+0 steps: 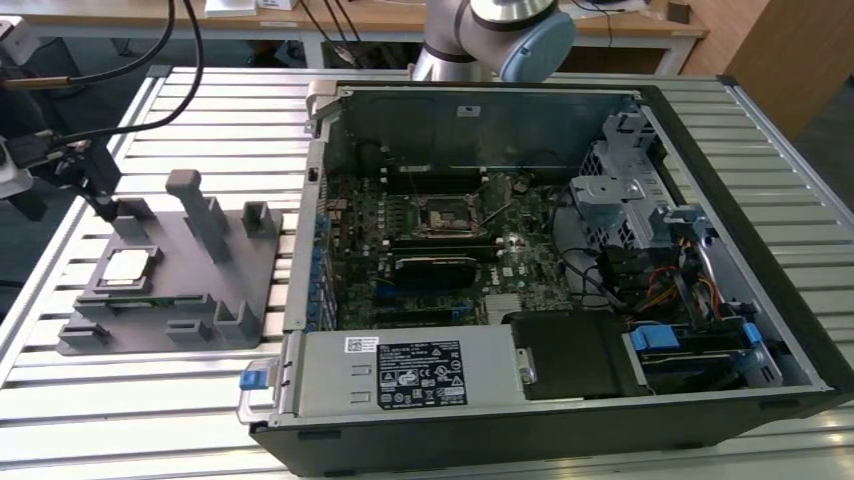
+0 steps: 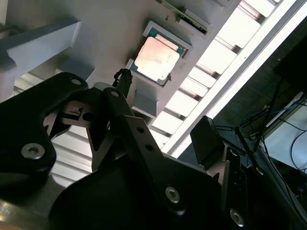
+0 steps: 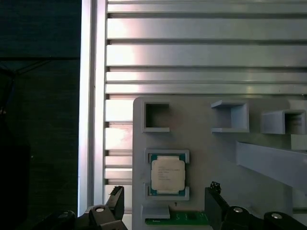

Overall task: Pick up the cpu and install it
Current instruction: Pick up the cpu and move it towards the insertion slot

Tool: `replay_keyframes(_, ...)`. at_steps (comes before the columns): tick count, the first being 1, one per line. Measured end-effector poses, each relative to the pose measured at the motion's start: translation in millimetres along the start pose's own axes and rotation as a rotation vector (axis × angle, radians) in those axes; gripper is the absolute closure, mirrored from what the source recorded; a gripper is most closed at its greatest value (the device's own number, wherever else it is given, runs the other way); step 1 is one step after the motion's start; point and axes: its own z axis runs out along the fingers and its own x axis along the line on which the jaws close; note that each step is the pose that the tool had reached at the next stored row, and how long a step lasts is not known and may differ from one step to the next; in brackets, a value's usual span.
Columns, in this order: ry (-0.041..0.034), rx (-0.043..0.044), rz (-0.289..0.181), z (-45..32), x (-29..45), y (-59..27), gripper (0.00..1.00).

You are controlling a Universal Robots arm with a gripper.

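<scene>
Nearest, in first wrist view: gripper [image 3: 164,194], fingers [image 3: 116,199] spread wide apart, gripping nothing. Between the two fingertips and just past them: the cpu [image 3: 168,175], pale silver top up. Lies flat in a shallow framed recess of the grey tray [image 3: 206,134]. No contact btwn fingers and chip, w/ a clear gap on each side. Just beside the chip: green board edge [image 3: 177,218] in a tray slot. A bit further on the tray: square pockets [image 3: 157,116], then the slatted table.

Same story in second wrist view: black gripper [image 2: 163,103] w/ fingers parted, the cpu [image 2: 157,53] beyond the tips, seated in its recess, tray [image 2: 96,28] all around it.

In exterior view, at the exterior view's left: gripper [image 1: 96,195] hanging above the tray [image 1: 174,320], clear of it. The cpu [image 1: 130,266] apart from the gripper and below it in the picture, resting on the tray near the upright posts [image 1: 200,215]. Tray flat on slatted metal table [image 1: 134,400].

Further toward the exterior view's right: pc case [image 1: 534,440] on its side, cover off, motherboard [image 1: 521,230] exposed, black square socket [image 1: 438,215] approx. mid-board, well apart from chip and gripper.

Behind the case: arm [image 1: 494,40]. Furthest back: wooden desk [image 1: 374,20].
</scene>
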Motion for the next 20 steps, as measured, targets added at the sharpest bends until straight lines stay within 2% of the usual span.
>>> replay_keyframes(7,0.0014,0.0001,-0.001,7.7,-0.1,-0.6,0.24)
replay_keyframes(12,0.0039,0.0004,-0.038,12.1,-0.3,-1.8,0.24)
replay_keyframes(20,0.0038,0.0005,-0.038,19.9,-0.3,-4.6,0.24)
